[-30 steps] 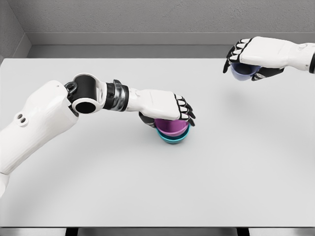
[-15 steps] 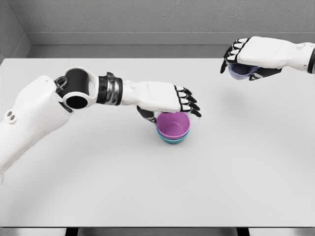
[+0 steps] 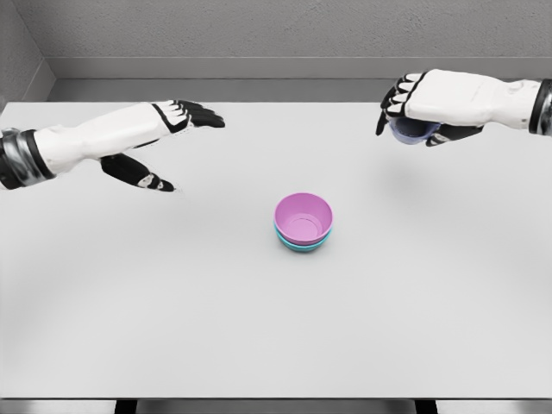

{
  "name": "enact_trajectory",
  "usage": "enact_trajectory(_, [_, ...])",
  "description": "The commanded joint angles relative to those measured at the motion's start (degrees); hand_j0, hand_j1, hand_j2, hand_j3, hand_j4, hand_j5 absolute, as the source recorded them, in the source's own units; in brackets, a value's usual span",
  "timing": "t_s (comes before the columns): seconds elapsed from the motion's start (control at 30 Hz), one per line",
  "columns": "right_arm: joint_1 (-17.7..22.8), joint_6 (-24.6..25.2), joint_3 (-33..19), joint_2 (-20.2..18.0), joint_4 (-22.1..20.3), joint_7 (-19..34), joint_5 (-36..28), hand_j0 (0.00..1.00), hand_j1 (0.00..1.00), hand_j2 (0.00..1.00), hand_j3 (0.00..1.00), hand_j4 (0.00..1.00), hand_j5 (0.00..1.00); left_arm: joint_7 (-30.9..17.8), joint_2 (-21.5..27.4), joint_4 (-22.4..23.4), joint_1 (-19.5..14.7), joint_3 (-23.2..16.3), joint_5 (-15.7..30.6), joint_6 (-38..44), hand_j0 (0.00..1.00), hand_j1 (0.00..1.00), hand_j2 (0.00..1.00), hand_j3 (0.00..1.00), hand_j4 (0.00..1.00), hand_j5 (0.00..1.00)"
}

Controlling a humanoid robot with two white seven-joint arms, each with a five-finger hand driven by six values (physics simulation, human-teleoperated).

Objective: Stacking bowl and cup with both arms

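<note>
Bowls sit nested near the middle of the counter (image 3: pixel 172 328): a pink bowl (image 3: pixel 304 216) rests inside a teal bowl (image 3: pixel 302 245), of which only a thin rim and a band of the lower wall show beneath the pink one. The pink bowl stands upright with its mouth open to the camera, its inside bare. Neither hand touches the pair. The left hand (image 3: pixel 142 138) reaches in from the left edge and hangs above the counter, well apart from the nested bowls and up-left of them; its white back faces up, its dark-tipped fingers (image 3: pixel 200 112) are stretched out flat toward the right, and the thumb drops below and apart from them, so the hand is spread wide and holds nothing. A metal wrist cuff shows at the picture's left edge. The right hand (image 3: pixel 427 103) comes in from the upper right edge and hovers above the far right part of the counter, well apart from the bowls. It is turned palm down, and its fingers curl over and around a pale bluish-purple cup (image 3: pixel 412 129), of which only the rounded lower part peeks out beneath the palm; the grip is closed on it. A soft shadow lies on the counter below that hand. Behind the counter runs a grey wall (image 3: pixel 259 34) with a darker ledge along its foot.
</note>
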Motion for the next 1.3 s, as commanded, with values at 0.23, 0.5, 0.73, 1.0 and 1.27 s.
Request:
enact_trajectory(0.23, [0.4, 0.2, -0.1, -0.5, -3.8, -0.2, -0.4, 0.65, 0.65, 0.65, 0.65, 0.65, 0.65, 5.9, -0.2, 7.5, 9.3, 8.0, 1.9, 0.2, 1.0, 1.0, 1.0, 1.0, 1.0, 1.0])
enact_trajectory(0.5, [1.1, 0.2, -0.1, -0.7, -6.4, 0.0, -0.8, 0.66, 0.66, 0.66, 0.66, 0.66, 0.66, 4.3, -4.5, 9.4, 12.1, 14.2, -3.9, 0.2, 1.0, 1.0, 1.0, 1.0, 1.0, 1.0])
enact_trajectory(0.73, [1.6, 0.2, -0.1, -1.0, -9.6, 0.0, -0.8, 0.66, 0.66, 0.66, 0.66, 0.66, 0.66, 4.3, -5.2, 10.6, 13.7, 16.5, -3.8, 0.2, 1.0, 1.0, 1.0, 1.0, 1.0, 1.0])
enact_trajectory(1.0, [2.3, 0.2, -0.2, -3.5, -14.3, -0.3, -1.0, 0.67, 0.67, 0.67, 0.67, 0.67, 0.67, 4.3, -5.9, 10.6, 14.0, 16.8, -3.8, 0.2, 1.0, 1.0, 1.0, 1.0, 1.0, 1.0])
enact_trajectory(1.27, [2.6, 0.2, -0.2, -4.4, -16.5, -0.2, -2.2, 0.67, 0.67, 0.67, 0.67, 0.67, 0.67, 4.3, -5.9, 10.7, 14.0, 16.8, -3.9, 0.2, 1.0, 1.0, 1.0, 1.0, 1.0, 1.0])
